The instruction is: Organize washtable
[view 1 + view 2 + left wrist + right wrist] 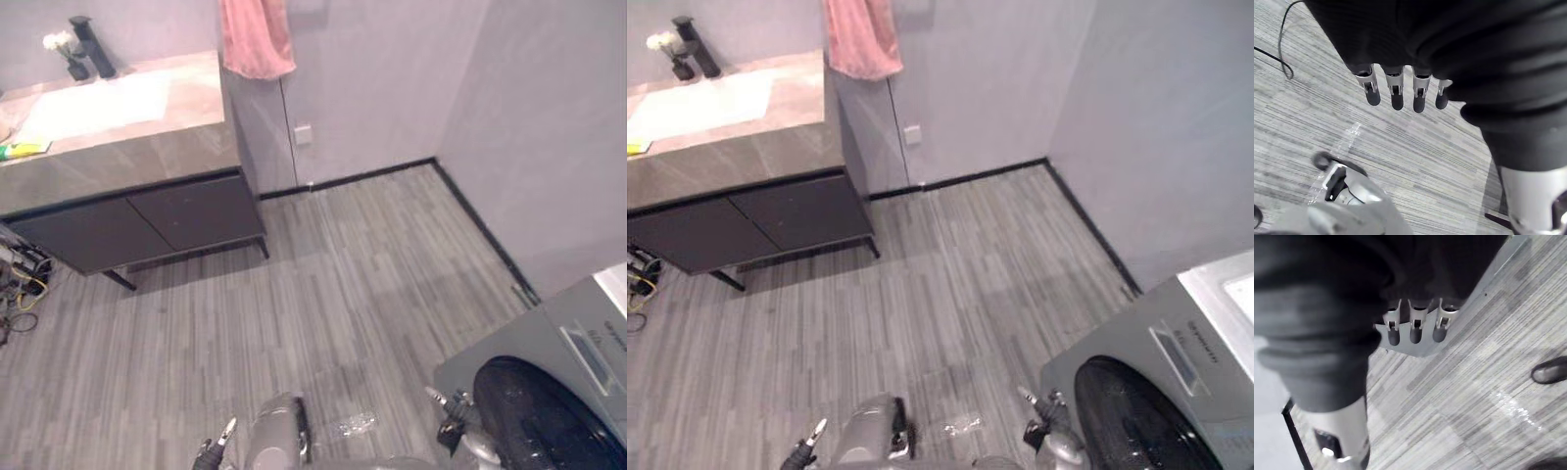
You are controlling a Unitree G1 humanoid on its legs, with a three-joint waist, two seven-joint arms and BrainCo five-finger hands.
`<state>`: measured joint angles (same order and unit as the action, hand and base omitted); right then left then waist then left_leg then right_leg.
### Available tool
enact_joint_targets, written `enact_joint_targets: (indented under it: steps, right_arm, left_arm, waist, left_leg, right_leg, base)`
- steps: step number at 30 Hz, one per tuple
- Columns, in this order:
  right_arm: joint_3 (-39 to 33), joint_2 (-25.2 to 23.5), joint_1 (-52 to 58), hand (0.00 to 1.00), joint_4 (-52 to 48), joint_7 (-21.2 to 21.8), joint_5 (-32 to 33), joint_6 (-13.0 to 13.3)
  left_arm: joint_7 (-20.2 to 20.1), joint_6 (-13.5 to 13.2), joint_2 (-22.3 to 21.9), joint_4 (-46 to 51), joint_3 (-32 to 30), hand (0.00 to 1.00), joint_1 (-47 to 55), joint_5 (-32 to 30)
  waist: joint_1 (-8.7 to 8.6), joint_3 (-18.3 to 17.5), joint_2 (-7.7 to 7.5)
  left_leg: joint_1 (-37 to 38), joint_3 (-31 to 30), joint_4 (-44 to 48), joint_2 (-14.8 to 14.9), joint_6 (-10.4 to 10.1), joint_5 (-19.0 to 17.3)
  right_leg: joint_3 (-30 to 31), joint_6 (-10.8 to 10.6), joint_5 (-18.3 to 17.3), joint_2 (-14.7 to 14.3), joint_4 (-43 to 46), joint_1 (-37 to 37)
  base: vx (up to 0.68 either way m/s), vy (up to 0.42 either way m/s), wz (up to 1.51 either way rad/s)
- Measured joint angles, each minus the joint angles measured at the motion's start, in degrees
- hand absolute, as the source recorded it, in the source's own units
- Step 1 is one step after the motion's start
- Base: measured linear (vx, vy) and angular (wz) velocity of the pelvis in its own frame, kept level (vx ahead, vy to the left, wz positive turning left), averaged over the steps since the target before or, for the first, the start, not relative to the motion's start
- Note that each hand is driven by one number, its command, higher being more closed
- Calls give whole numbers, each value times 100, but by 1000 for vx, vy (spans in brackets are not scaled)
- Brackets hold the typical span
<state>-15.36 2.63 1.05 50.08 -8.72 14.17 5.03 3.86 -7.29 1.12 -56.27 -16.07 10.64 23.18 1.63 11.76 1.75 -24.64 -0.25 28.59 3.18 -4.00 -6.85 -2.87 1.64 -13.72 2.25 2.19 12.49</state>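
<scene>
The washtable (127,162) stands far off at the upper left, a grey stone counter over dark cabinet doors (147,220). Its pale basin (98,103) has a black faucet (93,47) behind it, with a small vase of white flowers (61,44) beside that. A yellow-green item (24,150) lies at the counter's left edge. A pink towel (257,39) hangs on the wall to the right of the counter. My left hand (1397,95) hangs low over the floor, fingers straight and empty. My right hand (1415,330) hangs the same way, close to the washing machine.
A grey washing machine (558,362) with a dark round door fills the lower right corner. Loose cables and gear (20,279) lie on the floor left of the cabinet. A clear scrap (355,425) lies on the striped grey floor near me. A wall socket (304,135) sits by the counter.
</scene>
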Motion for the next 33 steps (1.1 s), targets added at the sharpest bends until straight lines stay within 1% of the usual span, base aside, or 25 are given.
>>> enact_joint_targets:
  steps: [1,2,3,4,5,6,7,8,9,10,12,13,15,17,19,20,21,22,23,25,26,27,28,30,33]
  right_arm:
    - [-1,11,-35,0,1,2,8,31]
    - [3,4,-70,0,27,29,55,67]
    - [30,-96,-41,0,44,74,59,68]
    - [63,-228,7,0,110,163,53,73]
    - [88,-256,-2,0,153,201,51,77]
    - [110,-251,-83,0,332,291,46,77]
    - [144,-248,-165,0,491,378,33,72]
    - [181,-237,-183,0,513,388,30,71]
    - [263,-213,-175,0,531,412,16,66]
    - [339,-215,-178,0,515,493,-71,62]
    - [605,-197,-153,0,370,596,-168,62]
    - [782,-195,-131,0,80,648,-193,67]
    - [880,-174,-32,0,-373,664,-200,78]
    - [852,-77,-16,0,-685,630,-199,84]
    - [834,7,11,0,-835,574,-252,76]
    - [836,-4,32,0,-871,547,-263,76]
    - [842,-9,78,0,-887,515,-283,74]
    - [845,30,111,0,-887,497,-299,65]
    - [864,127,126,0,-907,462,-309,55]
    - [923,226,156,0,-1117,370,-351,58]
    - [964,343,112,0,-1296,340,-353,64]
    - [962,350,92,0,-1453,323,-351,65]
    - [961,268,68,0,-1701,238,-348,95]
    - [873,298,32,0,-2180,108,-346,140]
    - [778,421,-30,0,-2742,50,-345,272]
  left_arm:
    - [-1,-6,-3,0,21,0,23,40]
    - [-8,-14,-5,-4,25,0,77,91]
    - [-7,-20,33,-5,15,0,181,92]
    - [-30,-57,80,-34,-41,0,235,90]
    - [-20,-49,136,-86,-53,0,199,90]
    - [-44,-59,226,-110,-86,0,162,78]
    - [-136,-58,250,-177,-85,0,160,69]
    - [-144,-51,250,-183,-83,0,160,61]
    - [-164,-50,255,-163,-27,0,155,-37]
    - [-188,-51,253,-163,-28,0,119,-184]
    - [-251,-66,247,-140,-25,0,94,-282]
    - [-255,-71,255,-116,-24,0,44,-301]
    - [-260,-87,253,-34,-3,0,-71,-302]
    - [-259,-98,250,-5,101,0,-237,-306]
    - [-243,-100,272,-55,232,0,-433,-306]
    - [-237,-101,305,-59,247,0,-445,-306]
    - [-237,-100,343,-57,279,0,-449,-307]
    - [-234,-105,335,-45,295,0,-468,-316]
    - [-230,-123,297,-18,379,0,-488,-367]
    - [-220,-152,117,222,457,0,-448,-353]
    - [-188,-163,-65,473,459,0,-372,-229]
    - [-146,-162,-116,607,477,0,-325,-123]
    - [-79,-175,-120,849,496,0,-280,-25]
    - [38,-206,-153,1591,513,0,-170,99]
    - [160,-312,-263,2843,406,0,-51,106]
  waist:
    - [33,-14,23]
    - [88,-20,64]
    - [105,-92,-57]
    - [112,-222,-345]
    - [87,-268,-418]
    - [94,-310,-504]
    - [78,-328,-578]
    - [58,-327,-576]
    - [19,-309,-542]
    - [6,-259,-461]
    - [27,-226,-295]
    - [31,-184,-214]
    - [-55,-195,-250]
    - [-89,-147,-179]
    - [-70,-82,-124]
    - [-80,-70,-162]
    - [-83,-74,-246]
    - [-110,-100,-231]
    - [-172,-145,-105]
    - [-242,-154,68]
    - [-98,-163,247]
    - [-57,-180,283]
    - [-75,-123,191]
    - [21,-113,164]
    - [110,-137,63]
  left_leg:
    - [78,-229,-552,-33,-131,98]
    - [113,-592,-988,-6,-314,255]
    - [79,-636,-523,-145,-296,485]
    - [11,-490,-132,-321,-50,217]
    - [-9,-396,3,-335,1,46]
    - [75,-179,198,-296,159,-141]
    - [298,83,258,-278,317,-361]
    - [364,121,257,-276,359,-388]
    - [709,309,196,-220,525,-530]
    - [1175,370,-9,-164,590,-591]
    - [1927,581,-680,27,583,-610]
    - [2327,691,-1063,95,573,-616]
    - [2556,817,-1273,116,521,-646]
    - [2619,822,-1275,213,402,-794]
    - [2900,807,-1321,406,155,-1025]
    - [3014,784,-1331,416,71,-1098]
    - [3147,718,-1332,435,-23,-1247]
    - [3231,571,-1234,555,-89,-1481]
    - [3341,318,-1078,804,18,-1660]
    - [2599,-128,755,1076,35,-1412]
    - [2089,-176,1768,1353,-57,-724]
    - [1862,-177,2202,1496,-57,11]
    - [1577,-114,2723,1657,-53,397]
    - [1075,379,3306,1842,328,94]
    - [604,1101,2374,1624,111,-285]
  right_leg:
    - [61,-31,-87,2,33,-35]
    - [283,-112,-369,-17,255,-39]
    - [445,-107,-755,142,607,-36]
    - [534,-241,-930,338,1100,-200]
    - [541,-247,-928,396,1523,-397]
    - [594,-470,-776,512,2599,-889]
    - [506,-780,-395,651,3667,-1314]
    - [439,-852,-258,704,3892,-1402]
    - [131,-996,232,939,4716,-1687]
    - [-423,-807,198,1177,5315,-1891]
    - [-1163,-465,-28,1286,5523,-2158]
    - [-1535,-373,-153,1288,5195,-2339]
    - [-1777,-445,-234,1286,4178,-2639]
    - [-1783,-633,-42,1265,2858,-2943]
    - [-1635,-1033,895,1205,790,-2995]
    - [-1507,-1111,1057,1245,531,-2998]
    - [-1278,-1129,1155,1306,412,-2969]
    - [-1057,-1104,1430,1249,669,-2992]
    - [-935,-1062,1453,1047,1463,-3085]
    - [-1072,-750,1181,940,2313,-3130]
    - [-1174,-641,900,832,2518,-2995]
    - [-1280,-552,717,771,2538,-2815]
    - [-1491,-443,587,749,2341,-2385]
    - [-1785,-363,566,600,1656,-1644]
    - [-2256,-353,586,539,997,-1003]
  base:
    - [318,169,-86]
    - [461,229,-83]
    - [577,255,-102]
    - [555,213,-70]
    - [479,166,-72]
    - [510,179,-69]
    - [404,148,-65]
    - [428,140,-58]
    - [418,128,-53]
    - [588,170,-63]
    - [452,118,-83]
    - [346,68,-83]
    - [346,-15,-38]
    - [313,-92,-13]
    - [357,-158,-5]
    - [401,-241,16]
    - [325,-251,40]
    - [516,-437,72]
    - [464,-373,116]
    - [482,-375,83]
    - [474,-359,14]
    - [596,-391,36]
    - [506,-294,59]
    - [506,-315,63]
    - [431,-211,64]
